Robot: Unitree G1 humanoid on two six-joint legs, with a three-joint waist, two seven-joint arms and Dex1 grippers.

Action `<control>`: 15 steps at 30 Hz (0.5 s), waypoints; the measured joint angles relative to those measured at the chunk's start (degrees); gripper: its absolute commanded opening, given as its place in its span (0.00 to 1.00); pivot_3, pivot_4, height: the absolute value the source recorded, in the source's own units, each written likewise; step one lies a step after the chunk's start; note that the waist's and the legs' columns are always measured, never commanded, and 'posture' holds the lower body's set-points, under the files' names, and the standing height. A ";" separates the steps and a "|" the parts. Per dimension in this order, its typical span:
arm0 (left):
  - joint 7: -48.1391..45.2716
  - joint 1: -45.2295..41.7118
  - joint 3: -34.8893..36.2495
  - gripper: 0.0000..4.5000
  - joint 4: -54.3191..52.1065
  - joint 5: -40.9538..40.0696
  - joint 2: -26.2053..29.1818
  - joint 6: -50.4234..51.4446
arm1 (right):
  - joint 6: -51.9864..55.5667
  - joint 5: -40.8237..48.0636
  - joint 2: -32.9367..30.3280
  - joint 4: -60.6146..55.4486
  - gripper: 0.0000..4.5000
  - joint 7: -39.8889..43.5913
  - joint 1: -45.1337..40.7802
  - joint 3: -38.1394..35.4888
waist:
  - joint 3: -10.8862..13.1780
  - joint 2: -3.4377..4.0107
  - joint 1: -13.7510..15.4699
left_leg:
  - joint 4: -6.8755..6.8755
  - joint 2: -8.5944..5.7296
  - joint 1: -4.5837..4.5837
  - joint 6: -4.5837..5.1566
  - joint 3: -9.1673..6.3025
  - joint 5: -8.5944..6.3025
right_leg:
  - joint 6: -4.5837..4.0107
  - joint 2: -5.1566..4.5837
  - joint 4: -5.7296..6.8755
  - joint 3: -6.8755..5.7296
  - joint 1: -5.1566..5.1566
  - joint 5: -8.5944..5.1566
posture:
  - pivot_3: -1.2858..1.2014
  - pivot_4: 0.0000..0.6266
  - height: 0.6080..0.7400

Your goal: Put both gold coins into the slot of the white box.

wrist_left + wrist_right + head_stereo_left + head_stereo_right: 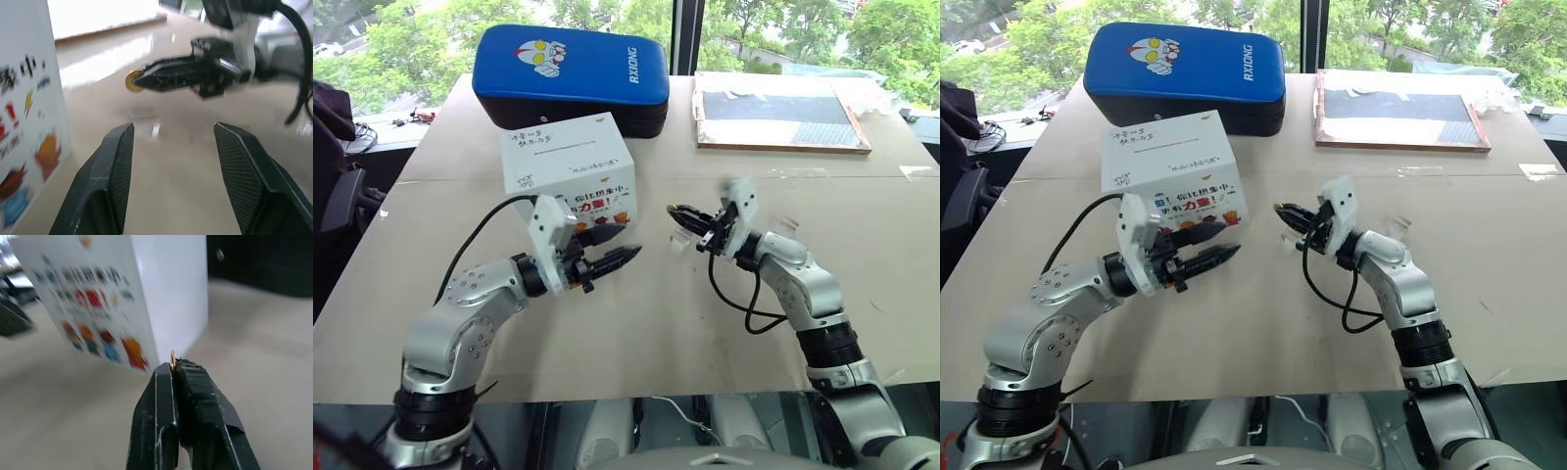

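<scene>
**Fingers clamped on one coin, slot waiting on the box top**

Fingers of our right gripper (pixel 677 211) are pressed together on a small shiny gold coin (pixel 131 81), a round disc gripped by its edge so most of its face juts past the tips. Seen along those fingers, just a gold sliver (pixel 172 356) peeks out between the black pads. Our left gripper (pixel 619 257) holds nothing; its two black fingers (pixel 115 176) stand spread, pointing level toward the right gripper across a bare stretch of the tan table (pixel 656 323).

Beyond both sets of fingers stands the white cardboard box (pixel 570 166), its printed cartoon side facing us. The thin dark slot (pixel 566 143) runs across the plain top face, above and behind the left fingers and well apart from the coin.

We cannot pick out the second coin.

To do this step well, we judge the right fingers should hold the coin out for the left gripper to take, the tips of both meeting at the coin in front of the box.
</scene>
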 measured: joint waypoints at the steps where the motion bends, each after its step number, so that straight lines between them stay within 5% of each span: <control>1: 1.12 -0.50 0.80 0.58 0.29 -1.89 -1.07 0.64 | 2.06 2.83 0.63 -2.09 0.01 0.23 0.27 -0.37 | -0.01 -0.01 -0.07 | 0.00 0.00 0.00 0.01 -0.01 0.00 | 0.00 0.00 0.01 0.00 0.01 0.00 | 0.52 0.24 1.00; 8: 9.55 -4.86 4.03 0.58 0.85 -16.32 -9.84 4.67 | 16.03 22.63 4.94 -12.00 0.01 -2.22 1.41 -5.14 | -0.03 0.00 -0.03 | 0.01 -0.01 0.01 0.01 -0.02 -0.01 | 0.01 0.00 0.01 0.00 0.02 0.03 | 0.52 0.24 1.00; 15: 13.59 -6.34 4.28 0.58 0.92 -24.37 -12.53 5.02 | 21.26 33.03 6.56 -14.90 0.01 -6.53 1.41 -7.11 | -0.03 0.00 -0.07 | 0.01 -0.04 0.01 0.01 0.01 -0.01 | 0.01 0.23 0.01 -0.01 0.02 0.03 | 0.52 0.24 1.00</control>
